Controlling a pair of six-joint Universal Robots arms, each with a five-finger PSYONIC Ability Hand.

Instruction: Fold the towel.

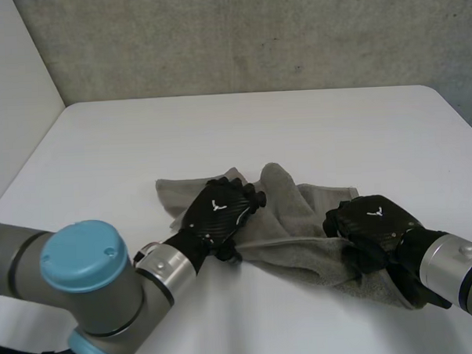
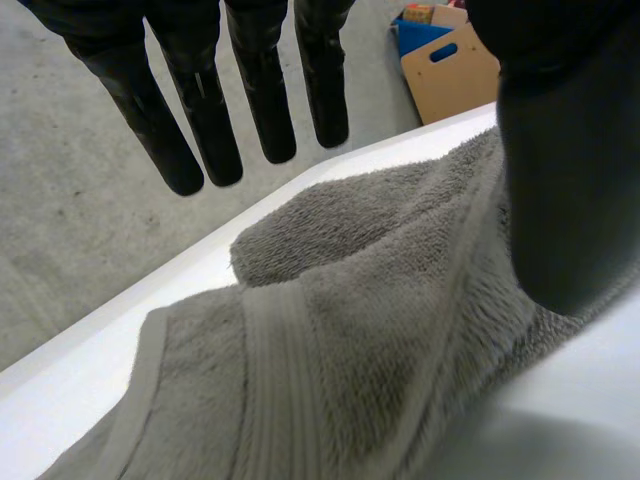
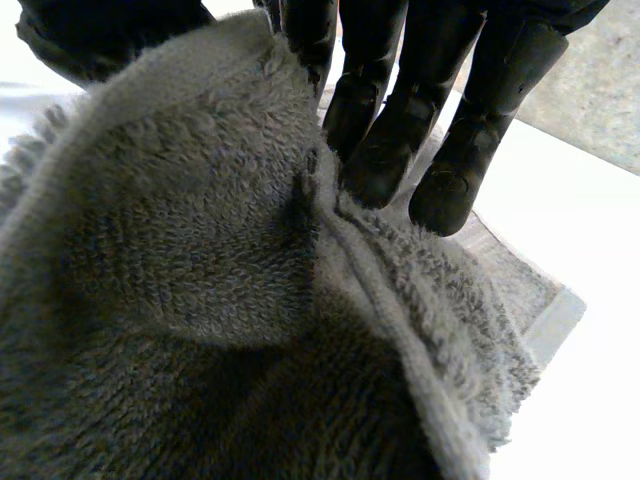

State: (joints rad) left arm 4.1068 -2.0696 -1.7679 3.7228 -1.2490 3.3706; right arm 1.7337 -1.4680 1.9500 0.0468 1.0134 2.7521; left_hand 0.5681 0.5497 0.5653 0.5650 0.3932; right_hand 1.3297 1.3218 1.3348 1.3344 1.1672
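Note:
A grey towel (image 1: pixel 289 215) lies crumpled in the middle of the white table (image 1: pixel 242 130). My left hand (image 1: pixel 218 209) rests over the towel's left part. In the left wrist view its fingers (image 2: pixel 200 110) are straight and spread above the towel (image 2: pixel 380 330), with the thumb off to one side, so the hand is open and pinches nothing. My right hand (image 1: pixel 375 222) sits on the towel's right part. In the right wrist view its fingers (image 3: pixel 400 110) curl down into a bunched fold of the towel (image 3: pixel 200 250), gripping it under the palm.
The far half of the table is bare, with a grey floor behind it. Beyond the table's far edge, the left wrist view shows a cardboard box with a blue item (image 2: pixel 450 65) on the floor.

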